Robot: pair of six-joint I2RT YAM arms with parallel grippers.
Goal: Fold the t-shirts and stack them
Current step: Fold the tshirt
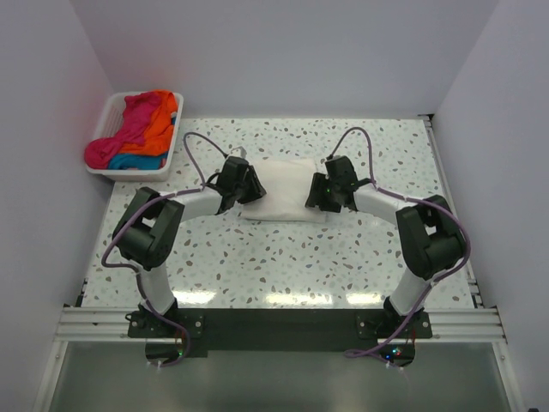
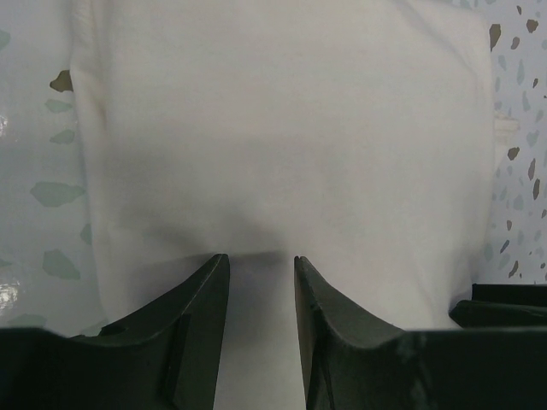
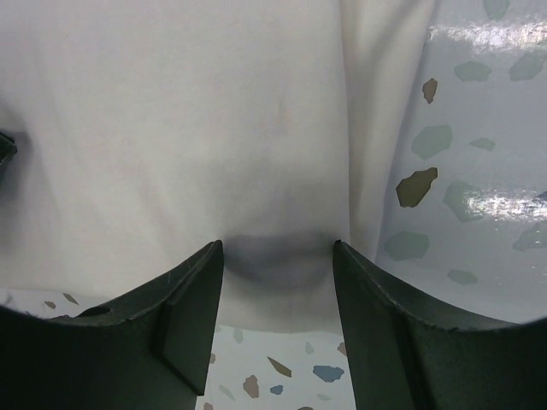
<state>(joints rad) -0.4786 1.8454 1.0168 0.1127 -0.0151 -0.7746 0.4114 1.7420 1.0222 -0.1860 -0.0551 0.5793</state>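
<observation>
Item: cream-white t-shirt [image 1: 283, 190], folded to a compact rectangle and lying flat at the centre of the speckled bench [image 1: 283, 266], plain side up with no print showing. Handling, as judged: light, soft and limp, with no stiffness of its own. The layers are likely to slide over one another or spring open if lifted by one side alone, so it is best taken at its two short ends together, pinching through all the layers at the edge. Left arm [image 1: 184, 206]: reaches in from the lower left, elbow bent and wrist angled towards the shirt's left end. Its jaws are parted by a narrow gap, the tips resting at or just over the cloth edge, and nothing is pinched so far as the wrist view shows. Right arm [image 1: 382, 202]: mirrors it from the lower right, with wrist at the shirt's right end. Its jaws are set wider apart, the cloth lying shadowed between the tips but not clamped. Further stock: magenta-pink t-shirt [image 1: 129, 129], orange t-shirt [image 1: 163, 116] and blue t-shirt [image 1: 137, 161], heaped unfolded in the white basket [image 1: 110, 116] at the upper left of the frame, close beside the left arm's elbow.
</observation>
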